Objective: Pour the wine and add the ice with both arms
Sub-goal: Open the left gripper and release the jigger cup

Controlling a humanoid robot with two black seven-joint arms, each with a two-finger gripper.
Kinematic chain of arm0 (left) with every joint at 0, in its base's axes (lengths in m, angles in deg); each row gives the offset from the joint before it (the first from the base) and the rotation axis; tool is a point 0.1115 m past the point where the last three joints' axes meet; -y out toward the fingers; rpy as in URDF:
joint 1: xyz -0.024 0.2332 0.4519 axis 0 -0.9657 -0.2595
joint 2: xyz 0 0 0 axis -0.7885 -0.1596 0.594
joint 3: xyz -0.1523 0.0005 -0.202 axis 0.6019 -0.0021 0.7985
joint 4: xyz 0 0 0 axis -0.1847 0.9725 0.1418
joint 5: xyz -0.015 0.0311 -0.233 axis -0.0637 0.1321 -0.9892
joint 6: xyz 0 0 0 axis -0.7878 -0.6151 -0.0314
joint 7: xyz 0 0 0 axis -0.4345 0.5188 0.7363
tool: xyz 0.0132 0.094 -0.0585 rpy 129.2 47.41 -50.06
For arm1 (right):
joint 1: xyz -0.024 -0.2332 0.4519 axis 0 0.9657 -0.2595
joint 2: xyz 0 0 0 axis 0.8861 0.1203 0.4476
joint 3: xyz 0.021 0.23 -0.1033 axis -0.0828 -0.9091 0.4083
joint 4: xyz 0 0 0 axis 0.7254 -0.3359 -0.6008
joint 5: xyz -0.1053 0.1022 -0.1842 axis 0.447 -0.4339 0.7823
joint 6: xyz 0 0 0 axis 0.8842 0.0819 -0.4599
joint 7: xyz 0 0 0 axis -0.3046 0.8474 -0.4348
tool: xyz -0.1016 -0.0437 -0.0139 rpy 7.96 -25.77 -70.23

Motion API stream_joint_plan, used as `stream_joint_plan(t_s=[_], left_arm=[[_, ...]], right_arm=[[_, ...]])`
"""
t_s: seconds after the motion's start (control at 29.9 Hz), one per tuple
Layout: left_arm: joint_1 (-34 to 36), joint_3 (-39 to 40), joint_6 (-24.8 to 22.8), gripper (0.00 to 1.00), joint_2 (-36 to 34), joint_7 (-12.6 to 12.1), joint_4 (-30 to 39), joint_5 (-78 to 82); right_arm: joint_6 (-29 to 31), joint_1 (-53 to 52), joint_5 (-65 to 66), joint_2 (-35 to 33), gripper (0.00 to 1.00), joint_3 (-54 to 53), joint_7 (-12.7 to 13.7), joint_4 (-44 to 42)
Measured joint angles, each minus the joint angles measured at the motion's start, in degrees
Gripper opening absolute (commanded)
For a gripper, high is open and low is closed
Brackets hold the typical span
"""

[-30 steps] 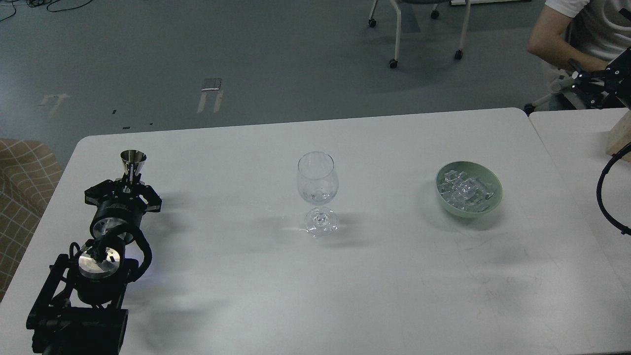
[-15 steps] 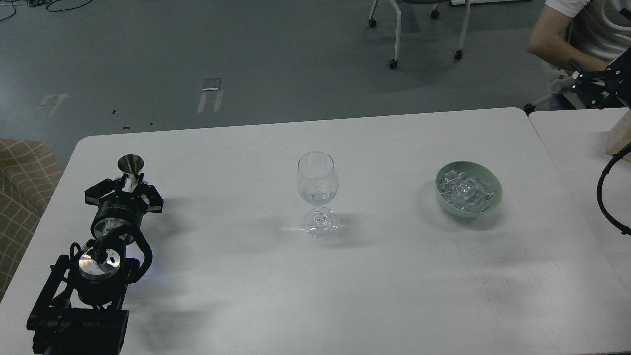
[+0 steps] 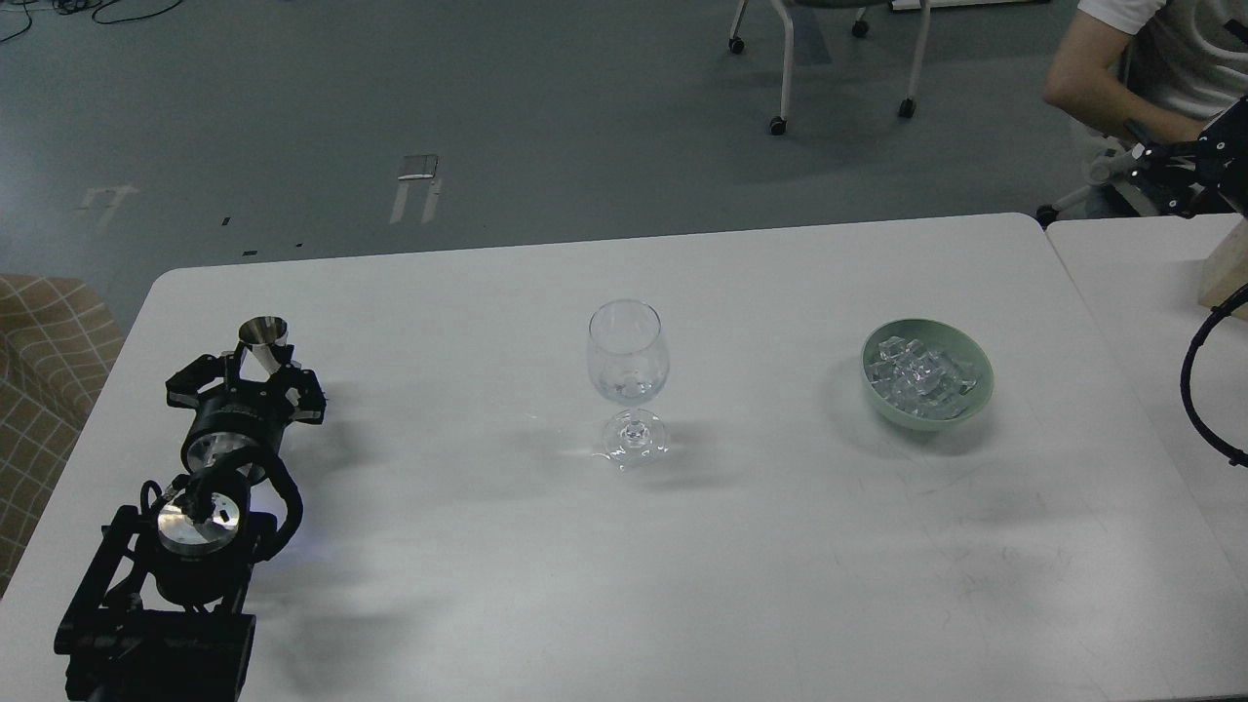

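Observation:
A clear wine glass (image 3: 628,351) stands upright at the table's middle, with a little clear wine (image 3: 627,389) barely visible in the bottom of its bowl. A heap of clear ice cubes (image 3: 916,375) lies in a pale green bowl (image 3: 978,388) to the right. My left gripper (image 3: 255,375) is at the far left of the table, closed around the lower part of a small steel jigger (image 3: 263,334), which stands upright with its mouth up. Of my right arm a looping black cable (image 3: 1197,390) shows at the right edge; its gripper is in view at the upper right.
The white table (image 3: 624,565) ends in a front edge at the bottom. A second white table (image 3: 1141,263) adjoins on the right. A seated person (image 3: 1150,58) is at the far right. A chair (image 3: 838,58) stands behind the table.
The left gripper and the jigger have shifted slightly. The glass, the bowl and the ice have not moved.

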Motion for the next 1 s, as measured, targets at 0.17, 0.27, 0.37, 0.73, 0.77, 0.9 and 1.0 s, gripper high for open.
stream_joint_plan(t_s=[0.17, 0.27, 0.37, 0.73, 0.77, 0.9, 1.0], left_arm=[[0.0, 0.0, -0.2, 0.48, 0.0, 0.1, 0.0, 0.0], [0.0, 0.0, -0.6, 0.59, 0.0, 0.1, 0.0, 0.0], [0.2, 0.0, -0.9, 0.65, 0.0, 0.1, 0.0, 0.1], [0.6, 0.0, -2.1, 0.83, -0.2, -0.4, 0.8, 0.2], [0.6, 0.0, -2.1, 0.84, -0.2, -0.4, 1.0, 0.2], [0.6, 0.0, -2.1, 0.86, -0.1, -0.5, 1.2, 0.2], [0.7, 0.0, -2.2, 0.87, -0.2, -0.6, 1.4, 0.2]], right_arm=[[0.0, 0.0, 0.0, 0.0, 1.0, 0.0, 0.0, 0.0], [0.0, 0.0, 0.0, 0.0, 1.0, 0.0, 0.0, 0.0], [0.0, 0.0, 0.0, -0.2, 1.0, 0.0, 0.0, -0.1], [0.0, 0.0, 0.0, -0.1, 1.0, 0.0, -0.1, -0.3], [0.0, 0.0, 0.0, -0.1, 1.0, 0.0, -0.1, -0.3], [0.0, 0.0, 0.0, 0.0, 1.0, 0.0, -0.1, -0.3], [0.0, 0.0, 0.0, 0.0, 1.0, 0.0, -0.1, -0.4]])
